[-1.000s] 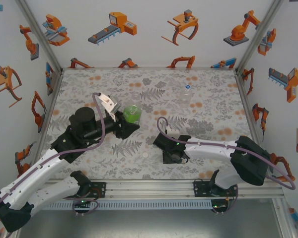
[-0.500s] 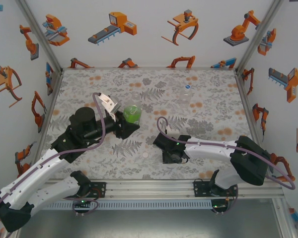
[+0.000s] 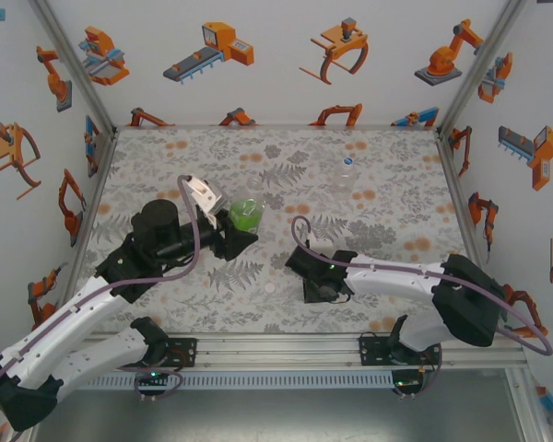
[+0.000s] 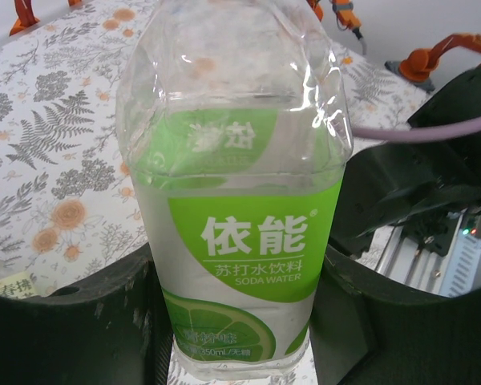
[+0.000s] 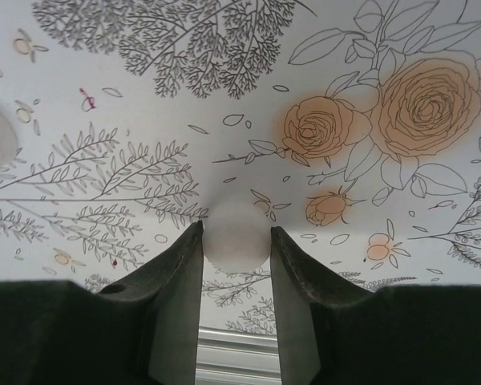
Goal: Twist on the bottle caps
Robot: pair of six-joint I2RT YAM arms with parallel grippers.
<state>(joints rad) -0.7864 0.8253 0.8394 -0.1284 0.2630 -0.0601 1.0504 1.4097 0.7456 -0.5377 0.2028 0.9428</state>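
Right gripper [image 5: 236,245] is down low on the table [image 3: 396,157]. Its two dark fingers [image 5: 172,297] are pressed against either side of a white cap [image 5: 236,233]. That's a pinch, flank to flank, with the cap lying flat on the floral surface right at the fingertips. At the left edge of the wrist view a second cap [image 3: 270,287] peeks in. From above it lies loose on the table, just beside the right gripper and between the two arms.

Now the left gripper [image 4: 236,281]: its jaws are clamped on the lower body of the green-label bottle [image 4: 236,184]. The label sits squarely between the pads, and the neck runs out of the top of the wrist view. The bottle's base is well clear of the table. At the back right a clear bottle [image 3: 347,175] stands alone, well apart from both grippers.
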